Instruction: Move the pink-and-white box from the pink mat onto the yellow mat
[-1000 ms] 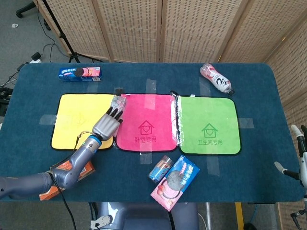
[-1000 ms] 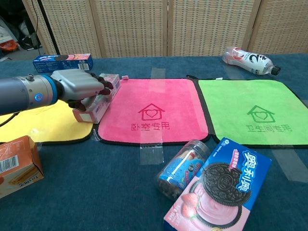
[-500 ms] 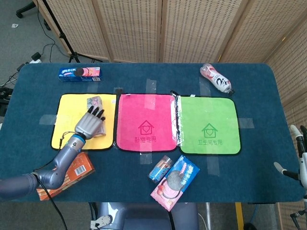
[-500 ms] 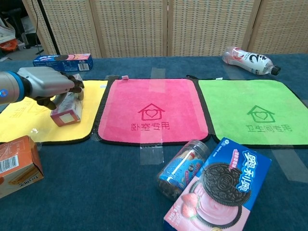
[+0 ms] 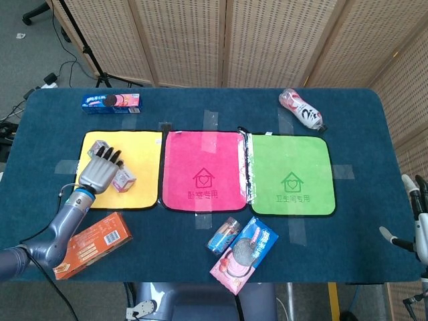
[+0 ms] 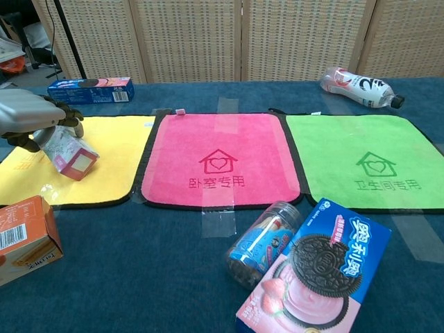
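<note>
From the head camera, the robot's left hand (image 5: 98, 172) sits over the yellow mat (image 5: 144, 152), its dark fingers (image 5: 107, 154) wrapped over the top of the pink-and-white box (image 5: 123, 179), which is tilted above the mat's middle. The pink mat (image 5: 202, 170) lies bare alongside, the green mat (image 5: 290, 174) beyond it. An orange carton (image 5: 90, 244) rests on the blue table (image 5: 200, 100) near the left forearm. At the far right edge, the right hand (image 5: 413, 221) shows black fingers, some with pale tips, apart and holding nothing.

From the chest camera, the left hand (image 6: 31, 119) enters at the left border, fingers (image 6: 68, 111) curled down onto the pink-and-white box (image 6: 70, 155), which slants with its pink end low above the yellow mat (image 6: 118, 149); whether that end touches the cloth cannot be told. The pink mat (image 6: 220, 159) and green mat (image 6: 361, 156) lie to the right. In the foreground a clear jar (image 6: 267, 241) lies beside a cookie box (image 6: 319, 274). A blue biscuit pack (image 6: 91, 89) and a bottle (image 6: 357, 87) lie at the table's far side.
</note>
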Robot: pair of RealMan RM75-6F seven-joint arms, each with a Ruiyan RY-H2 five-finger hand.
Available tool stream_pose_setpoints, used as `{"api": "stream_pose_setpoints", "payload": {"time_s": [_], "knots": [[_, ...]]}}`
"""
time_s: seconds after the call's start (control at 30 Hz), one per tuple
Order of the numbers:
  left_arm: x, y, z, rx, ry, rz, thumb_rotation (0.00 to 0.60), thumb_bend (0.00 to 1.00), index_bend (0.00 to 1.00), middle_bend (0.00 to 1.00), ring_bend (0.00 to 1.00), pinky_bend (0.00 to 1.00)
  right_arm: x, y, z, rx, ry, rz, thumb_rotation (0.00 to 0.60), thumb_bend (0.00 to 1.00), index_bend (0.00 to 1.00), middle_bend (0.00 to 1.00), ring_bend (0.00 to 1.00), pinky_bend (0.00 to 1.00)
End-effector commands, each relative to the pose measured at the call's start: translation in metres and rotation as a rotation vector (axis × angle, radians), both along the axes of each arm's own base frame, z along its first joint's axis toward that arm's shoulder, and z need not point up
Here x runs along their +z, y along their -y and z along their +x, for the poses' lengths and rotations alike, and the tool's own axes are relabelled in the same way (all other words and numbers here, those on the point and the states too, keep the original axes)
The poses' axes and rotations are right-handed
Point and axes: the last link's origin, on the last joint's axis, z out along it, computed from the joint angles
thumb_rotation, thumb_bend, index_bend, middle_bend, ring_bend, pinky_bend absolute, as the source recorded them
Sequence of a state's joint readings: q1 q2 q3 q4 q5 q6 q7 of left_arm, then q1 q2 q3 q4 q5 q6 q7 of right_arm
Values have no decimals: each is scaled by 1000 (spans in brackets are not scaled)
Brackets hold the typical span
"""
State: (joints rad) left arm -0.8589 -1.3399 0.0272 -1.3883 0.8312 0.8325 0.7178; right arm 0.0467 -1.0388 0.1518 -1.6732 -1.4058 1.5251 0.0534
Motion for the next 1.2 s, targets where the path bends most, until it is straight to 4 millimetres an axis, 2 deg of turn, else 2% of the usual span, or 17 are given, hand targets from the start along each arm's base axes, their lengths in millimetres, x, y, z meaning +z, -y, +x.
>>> {"api": "stream_pose_setpoints", "payload": {"time_s": [0.03,0.17,0.3,0.4,0.47,0.5,0.57,0.63,0.67,0.7,0.73,0.77,0.9,1.2], "knots": [[9,0,2,-3,47,32,600,1000,249,105,19,84,-1,0,1,3,0,3,600,0,0,0,0,0],[23,-3,10,-43,158,96,600,1000,237,5,6,78,-1,0,1,7,2,5,600,0,0,0,0,0],[45,-4,23,-118,340,181,600,1000,161,0,0,45,-1,-1,3,13,3,4,600,0,0,0,0,0],[60,-1,27,-154,426,215,600,1000,155,0,0,45,0,-2,3,17,4,3,600,0,0,0,0,0],[74,4,28,-177,496,246,600,962,144,0,0,31,0,-2,4,19,4,3,600,0,0,0,0,0],[82,8,28,-187,533,263,600,906,132,0,0,18,0,-3,4,21,4,3,600,0,0,0,0,0],[93,16,25,-193,597,286,600,718,107,0,0,1,0,-3,5,24,3,2,600,0,0,0,0,0],[107,38,18,-165,726,279,580,412,78,0,0,0,-1,-4,6,31,1,6,600,0,0,0,0,0],[113,46,14,-163,755,286,564,216,59,0,0,0,-1,-4,6,37,0,13,600,0,0,0,0,0],[118,55,8,-162,769,293,550,83,36,0,0,0,-2,-5,7,43,3,20,600,0,0,0,0,0],[123,64,2,-157,782,305,546,31,24,0,0,0,-2,-5,7,48,4,26,600,0,0,0,0,0],[132,83,-16,-113,803,362,545,0,8,0,0,0,-3,-5,8,59,-2,31,600,0,0,0,0,0],[147,130,-55,9,866,462,545,0,0,0,0,0,-2,-7,8,75,-5,25,600,0,0,0,0,0],[161,178,-98,77,882,619,541,0,0,0,0,0,-1,-6,6,73,-15,13,600,0,0,0,0,0]]}}
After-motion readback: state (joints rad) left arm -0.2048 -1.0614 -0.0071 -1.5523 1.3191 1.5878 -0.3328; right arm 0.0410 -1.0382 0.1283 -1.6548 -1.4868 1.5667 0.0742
